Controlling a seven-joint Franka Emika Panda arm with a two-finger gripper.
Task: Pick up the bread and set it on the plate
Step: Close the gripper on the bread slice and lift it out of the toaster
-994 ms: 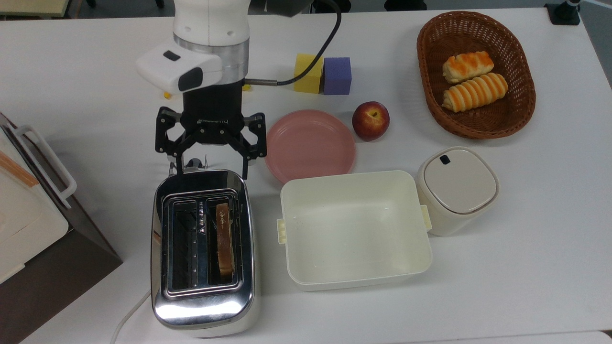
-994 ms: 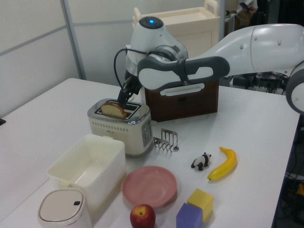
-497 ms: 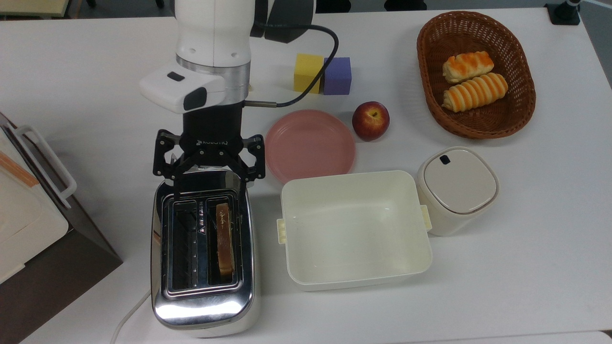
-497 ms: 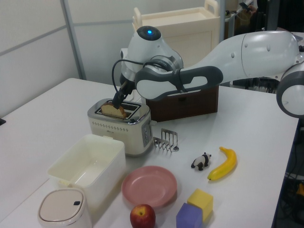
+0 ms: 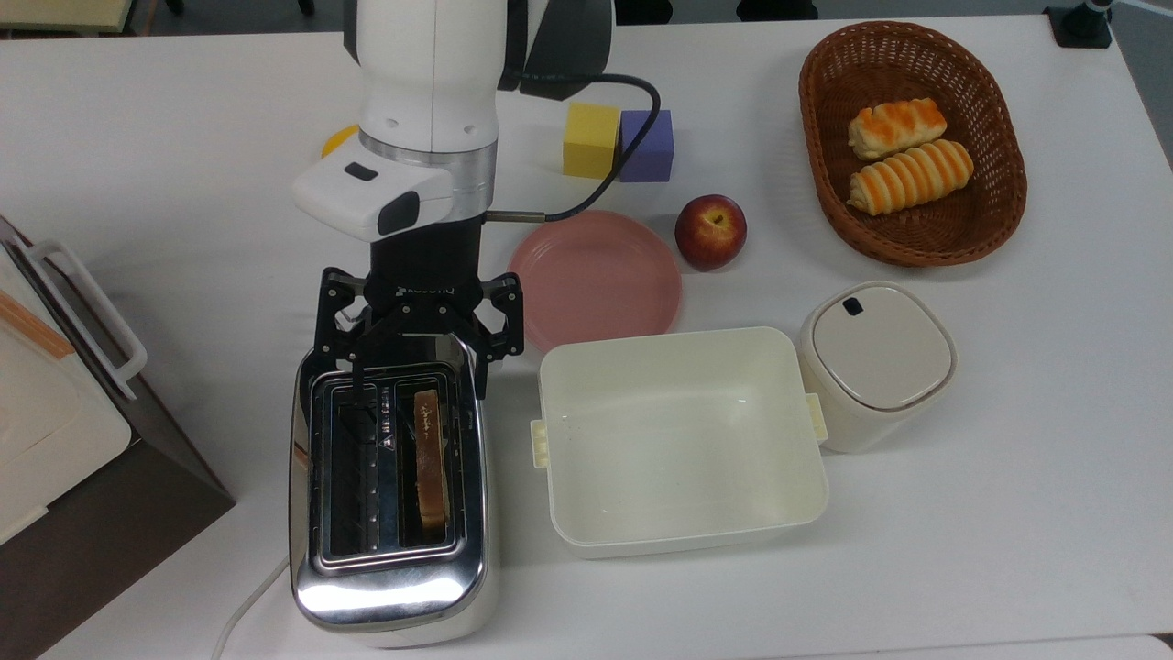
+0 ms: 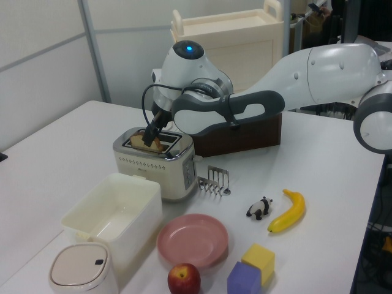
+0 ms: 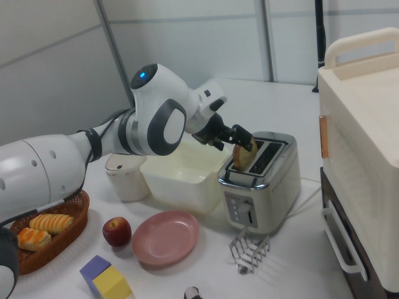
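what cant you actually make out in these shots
- Lower part of the bread: inside the toaster slot, top view.
- Banana: top view, hidden behind the arm apart from a yellow tip.
- Gripper: left view, too small to tell whether the fingers touch the bread.
- Toast rack: top view, behind the gripper.

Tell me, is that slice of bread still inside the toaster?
Yes. The bread stands upright in one slot of the toaster, its top poking out above the rim.

Pink plate (image 5: 596, 280), light-brown bread (image 5: 429, 458) in a chrome toaster (image 5: 389, 587) — cream tub (image 5: 678, 541), red apple (image 5: 710, 231), yellow and purple blocks (image 5: 619, 140), white surface (image 5: 1008, 513).
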